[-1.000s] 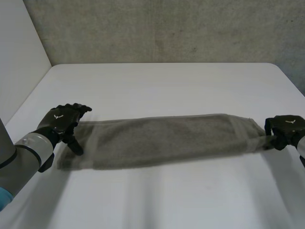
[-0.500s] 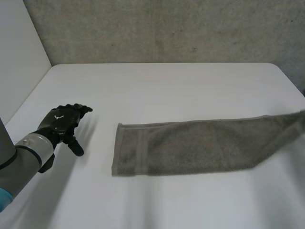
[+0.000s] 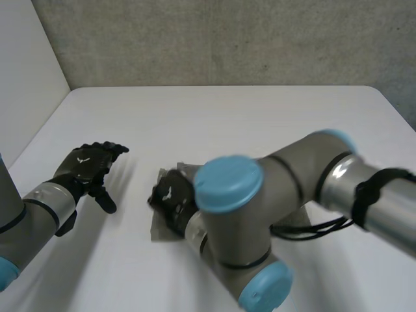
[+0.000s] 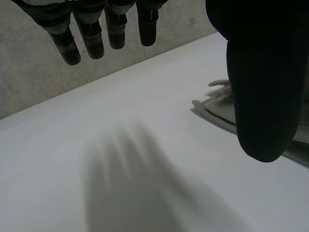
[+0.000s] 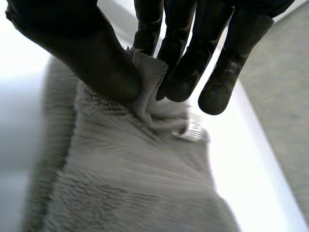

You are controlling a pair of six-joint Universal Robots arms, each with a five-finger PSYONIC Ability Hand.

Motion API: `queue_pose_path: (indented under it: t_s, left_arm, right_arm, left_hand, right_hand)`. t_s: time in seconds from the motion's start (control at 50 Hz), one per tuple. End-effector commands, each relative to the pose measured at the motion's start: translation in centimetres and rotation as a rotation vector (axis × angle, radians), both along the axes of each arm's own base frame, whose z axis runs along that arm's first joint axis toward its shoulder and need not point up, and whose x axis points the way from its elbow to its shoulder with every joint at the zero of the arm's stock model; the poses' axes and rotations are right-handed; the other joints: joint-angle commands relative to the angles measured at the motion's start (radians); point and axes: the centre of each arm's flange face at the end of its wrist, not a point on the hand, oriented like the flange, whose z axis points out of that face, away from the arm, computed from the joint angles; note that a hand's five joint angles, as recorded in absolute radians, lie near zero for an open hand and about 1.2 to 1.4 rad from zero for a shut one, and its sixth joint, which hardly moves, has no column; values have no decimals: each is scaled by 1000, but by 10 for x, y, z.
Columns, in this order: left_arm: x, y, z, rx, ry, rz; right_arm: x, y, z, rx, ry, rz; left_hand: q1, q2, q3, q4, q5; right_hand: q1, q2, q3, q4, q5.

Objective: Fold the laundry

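Right robot hand (image 3: pixel 170 197) pinching the towel (image 5: pixel 130 183) at one end; left robot hand (image 3: pixel 88 166) open beside it.

Right robot hand grips a bunched-up bit of the towel's edge between thumb and fingers, the cloth rising into a small peak at the pinch while the held end is carried over the other end, which lies on the white surface (image 3: pixel 227 123). The right arm (image 3: pixel 279 195) reaches across the middle and covers most of the towel, so how the far end lies cannot be told. Judging by this grip, the edge is held so that one end can be laid over the other for a fold in half. Left robot hand hovers just beside that same end with fingers straight and spread, holding nothing, probably kept clear to leave the fold room and ready to steady or smooth the cloth.
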Motion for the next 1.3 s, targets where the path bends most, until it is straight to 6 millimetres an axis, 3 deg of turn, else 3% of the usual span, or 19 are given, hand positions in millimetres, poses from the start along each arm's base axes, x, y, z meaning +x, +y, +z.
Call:
queue_pose_path:
  t_s: [0.02, 0.04, 0.16, 0.26, 0.28, 0.32, 0.46, 0.6, 0.76, 0.8, 0.84, 0.98, 1.02, 1.04, 1.08, 1.2, 1.24, 1.26, 1.3]
  left_arm:
    - [-3, -1, 1, -17, 5, -7]
    - [-3, -1, 1, -17, 5, -7]
    - [-19, 2, 8, -73, 20, -60]
    - [-38, 12, 15, -110, 37, -123]
    - [-45, 16, 17, -114, 48, -145]
    - [-53, 19, 19, -113, 65, -166]
    - [-92, 36, 12, -67, 136, -241]
    - [-101, 32, -16, -24, 81, -178]
    - [-97, 34, -24, 7, 70, -153]
    - [-96, 35, -14, -14, 83, -149]
    - [-94, 36, -7, -29, 91, -149]
    - [-89, 39, 25, -108, 130, -141]
    - [-87, 38, 34, -133, 142, -137]
    - [-86, 37, 42, -153, 153, -133]
    - [-84, 36, 51, -178, 165, -127]
    - [-69, 29, 90, -285, 219, -79]
    - [-64, 27, 100, -313, 237, -64]
    - [-60, 26, 106, -325, 251, -50]
    - [-55, 25, 111, -332, 269, -35]
  right_arm:
    - [-3, 4, 11, 22, -41, 0]
    - [-6, 4, 18, 27, -59, -9]
    - [-22, 0, 45, 48, -137, -59]
    - [-74, -42, 67, 107, -238, -230]
    - [-74, -42, 67, 107, -239, -230]
    - [-99, -54, 59, 154, -221, -302]
    - [-144, -67, 19, 258, -147, -425]
    - [-179, -79, -10, 296, -131, -525]
    - [-199, -98, -32, 252, -142, -588]
    - [-204, -108, -38, 226, -104, -609]
    - [-207, -114, -34, 188, -96, -615]
    - [-189, -122, 8, 23, -139, -538]
    - [-149, -103, 33, -36, -173, -397]
    - [-149, -103, 33, -36, -174, -397]
    - [-110, -77, 43, -43, -166, -255]
    - [-57, -31, 39, -78, -66, -20]
    - [-32, 4, 23, -110, 26, 138]
    - [-32, 4, 23, -110, 27, 138]
    - [-25, 29, -5, -84, 128, 251]
  left_hand:
    - [6, 8, 8, 9, -28]
    - [6, 8, 8, 9, -28]
    - [6, 8, 8, 9, -28]
    - [12, 14, 14, 15, -22]
    - [14, 17, 17, 18, -19]
    - [20, 22, 23, 24, -13]
    - [32, 34, 35, 36, -1]
    - [32, 34, 35, 36, -1]
    - [29, 31, 32, 33, -4]
    - [26, 28, 29, 30, -7]
    - [23, 25, 26, 27, -10]
    - [23, 25, 26, 27, -10]
    - [23, 25, 26, 27, -10]
    - [26, 28, 29, 30, -7]
    - [26, 28, 29, 30, -7]
    - [29, 31, 32, 33, -4]
    - [29, 31, 32, 33, -4]
    - [32, 34, 35, 36, -1]
    - [32, 34, 35, 36, -1]
  right_hand:
    - [-956, -958, -980, -975, -967]
    - [-1144, -1146, -1168, -1163, -1155]
    - [-1144, -1146, -1168, -1163, -1155]
    - [-1144, -1146, -1168, -1163, -1155]
    - [-1144, -1146, -1168, -1163, -1155]
    - [-1144, -1146, -1168, -1163, -1155]
    - [-1144, -1146, -1168, -1163, -1155]
    - [-1113, -1115, -1137, -1132, -1124]
    - [-593, -595, -618, -613, -604]
    - [75, 73, 50, 55, 64]
    - [78, 76, 54, 59, 67]
    - [78, 76, 54, 59, 67]
    - [78, 76, 54, 59, 67]
    - [78, 76, 54, 59, 67]
    - [78, 76, 54, 59, 67]
    - [78, 76, 54, 59, 67]
    - [78, 76, 54, 59, 67]
    - [78, 76, 54, 59, 67]
    - [78, 76, 54, 59, 67]
